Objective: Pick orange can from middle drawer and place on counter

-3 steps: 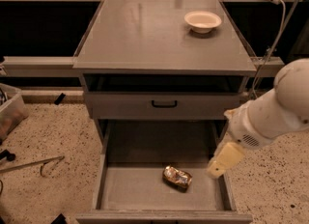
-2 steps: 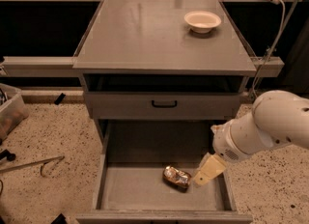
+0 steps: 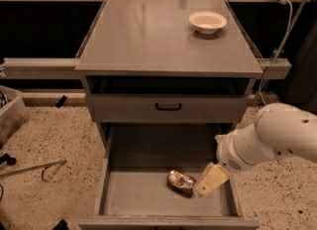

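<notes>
The small, shiny orange-gold metal can point(image 3: 181, 183) lies on its side on the flat grey floor of the wide, deep grey metal middle drawer point(image 3: 133, 199), which stands pulled out. The can sits right of the drawer's centre and back from its front edge.

The pale cream two-finger gripper point(image 3: 204, 188) is down inside the same drawer, just right of the can, with its tip at the can's right end. Whether it touches the can cannot be told, but the gripper is spread wide open. It slants down to the left from the bulky white rounded arm point(image 3: 275, 137), which reaches in over the drawer's right wall.

Directly above the middle drawer is a shallower grey drawer front point(image 3: 124, 109) with a black handle point(image 3: 168, 107), and this one is closed. Above that lies the broad, flat grey matte counter point(image 3: 148, 35), as wide as the drawer below it. A round white bowl point(image 3: 207, 22) stands upright on the counter's far right part – well apart from the can.

Left of the middle drawer, on the speckled stone floor point(image 3: 54, 135), lies a thin bent metal hook point(image 3: 34, 168).
</notes>
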Motion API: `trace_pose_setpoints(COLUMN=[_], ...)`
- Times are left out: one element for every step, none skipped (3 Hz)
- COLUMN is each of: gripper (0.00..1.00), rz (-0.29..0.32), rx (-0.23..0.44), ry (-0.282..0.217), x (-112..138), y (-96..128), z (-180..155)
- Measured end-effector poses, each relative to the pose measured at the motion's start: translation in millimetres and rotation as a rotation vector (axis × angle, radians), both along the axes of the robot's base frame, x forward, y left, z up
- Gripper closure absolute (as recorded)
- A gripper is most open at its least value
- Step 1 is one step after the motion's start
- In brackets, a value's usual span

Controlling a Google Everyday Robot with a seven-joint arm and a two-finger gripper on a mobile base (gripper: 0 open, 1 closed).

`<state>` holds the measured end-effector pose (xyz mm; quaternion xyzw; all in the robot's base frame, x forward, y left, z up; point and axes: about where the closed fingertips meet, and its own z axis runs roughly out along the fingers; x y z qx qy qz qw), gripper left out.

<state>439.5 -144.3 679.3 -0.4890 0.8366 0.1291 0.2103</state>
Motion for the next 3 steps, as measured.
trace_pose_setpoints(gripper=[0.00, 0.00, 0.00], rz=[0.006, -0.013, -0.051], rx=[0.022, 0.041, 0.061], ry=[0.014, -0.001, -0.019], x=[5, 24, 55], y=[12, 26, 37], z=[-59, -113, -154])
